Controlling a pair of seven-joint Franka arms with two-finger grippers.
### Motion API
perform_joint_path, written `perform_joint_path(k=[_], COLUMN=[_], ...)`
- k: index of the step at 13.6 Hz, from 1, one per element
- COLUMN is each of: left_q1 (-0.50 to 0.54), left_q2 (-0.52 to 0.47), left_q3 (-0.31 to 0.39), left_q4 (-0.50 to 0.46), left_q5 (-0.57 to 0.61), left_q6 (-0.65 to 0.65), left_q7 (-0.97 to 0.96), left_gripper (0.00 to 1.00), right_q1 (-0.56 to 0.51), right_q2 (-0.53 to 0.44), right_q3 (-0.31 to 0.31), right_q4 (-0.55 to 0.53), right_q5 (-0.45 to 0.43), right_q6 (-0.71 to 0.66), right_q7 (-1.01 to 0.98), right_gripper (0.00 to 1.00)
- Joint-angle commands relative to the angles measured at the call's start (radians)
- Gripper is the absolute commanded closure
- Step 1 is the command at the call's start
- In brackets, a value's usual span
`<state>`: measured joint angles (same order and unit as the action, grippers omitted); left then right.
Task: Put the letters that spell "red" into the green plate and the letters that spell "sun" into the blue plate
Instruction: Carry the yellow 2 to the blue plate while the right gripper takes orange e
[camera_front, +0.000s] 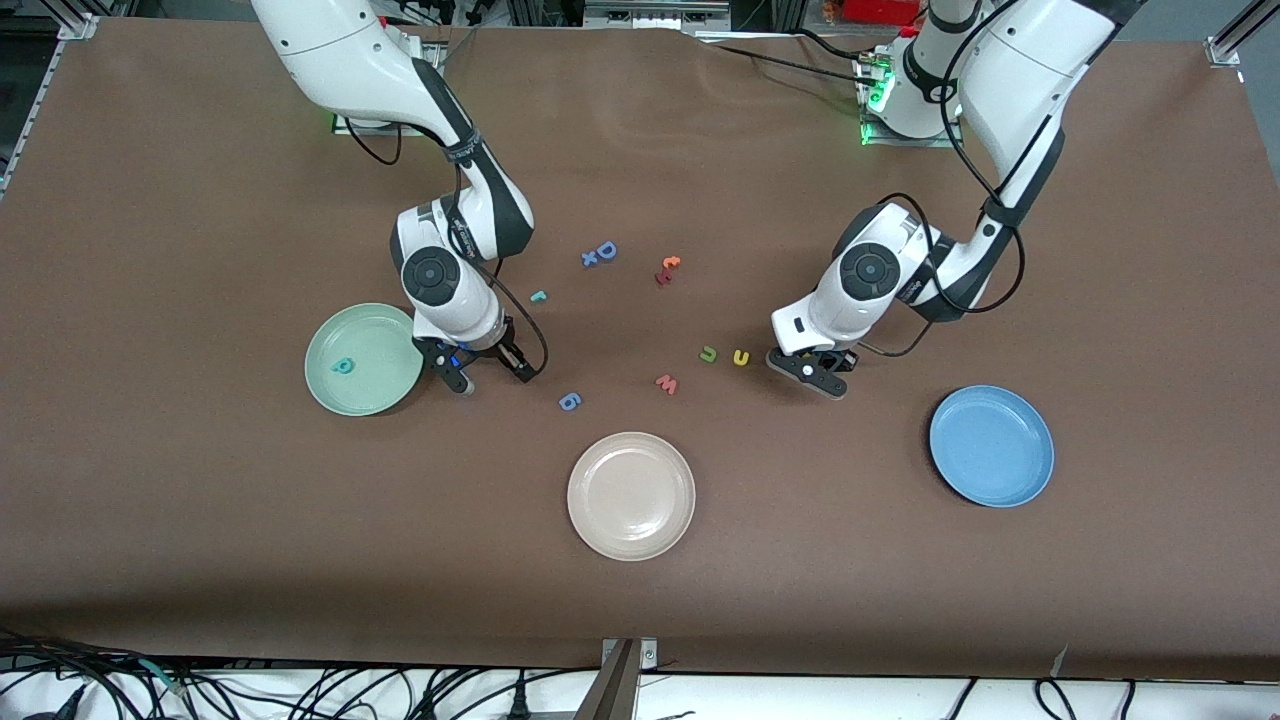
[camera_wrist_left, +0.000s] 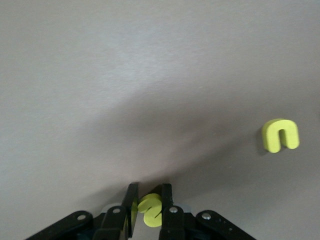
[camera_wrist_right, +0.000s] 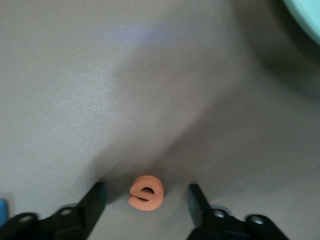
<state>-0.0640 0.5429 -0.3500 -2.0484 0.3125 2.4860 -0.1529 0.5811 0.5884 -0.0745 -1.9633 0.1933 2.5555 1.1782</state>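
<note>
My left gripper (camera_front: 822, 381) is shut on the yellow s (camera_wrist_left: 150, 210), low over the table beside the yellow arch letter (camera_wrist_left: 281, 135) (camera_front: 741, 357) and the green arch letter (camera_front: 708, 354). The blue plate (camera_front: 991, 445) lies nearer the front camera, toward the left arm's end. My right gripper (camera_wrist_right: 146, 200) (camera_front: 490, 378) is down at the table beside the green plate (camera_front: 362, 358), open, its fingers on either side of the orange e (camera_wrist_right: 146, 192) without touching it. A teal d (camera_front: 344, 367) lies in the green plate. The teal r (camera_front: 539, 296) lies on the table.
A cream plate (camera_front: 631, 495) sits at mid-table, near the front camera. Loose letters lie between the arms: blue g (camera_front: 570, 401), pink w (camera_front: 667, 384), blue D (camera_front: 605, 250), orange t (camera_front: 670, 263).
</note>
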Motion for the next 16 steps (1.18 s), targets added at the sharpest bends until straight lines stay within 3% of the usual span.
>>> perform_joint_path(k=[1, 6, 8, 11, 14, 16], left_q1=[0.018, 0.104, 0.13, 0.2, 0.271, 0.288], left_q2=[-0.029, -0.034, -0.031, -0.017, -0.018, -0.014], left_q3=[-0.027, -0.029, -0.027, -0.023, -0.02, 0.008], left_q4=[0.069, 0.203, 0.258, 0.361, 0.372, 0.373], left_q5=[-0.053, -0.176, -0.174, -0.173, -0.161, -0.153], left_q6=[-0.129, -0.254, -0.32, -0.445, -0.463, -0.461], left_q7=[0.038, 0.268, 0.306, 0.51, 0.656, 0.735], left_gripper=[1.0, 1.0, 1.0, 1.0, 1.0, 1.0], right_q1=[0.005, 0.003, 0.002, 0.002, 0.002, 0.002], right_q2=[0.001, 0.001, 0.001, 0.001, 0.001, 0.001], right_q3=[-0.002, -0.008, -0.014, -0.021, -0.021, -0.019], right_q4=[-0.011, -0.013, -0.011, -0.011, -0.011, -0.009], right_q5=[0.009, 0.008, 0.006, 0.006, 0.006, 0.008], right_q6=[0.014, 0.012, 0.014, 0.014, 0.014, 0.014], right_q7=[0.003, -0.003, -0.026, -0.037, -0.032, -0.029], right_gripper=[0.39, 0.39, 0.38, 0.39, 0.62, 0.62])
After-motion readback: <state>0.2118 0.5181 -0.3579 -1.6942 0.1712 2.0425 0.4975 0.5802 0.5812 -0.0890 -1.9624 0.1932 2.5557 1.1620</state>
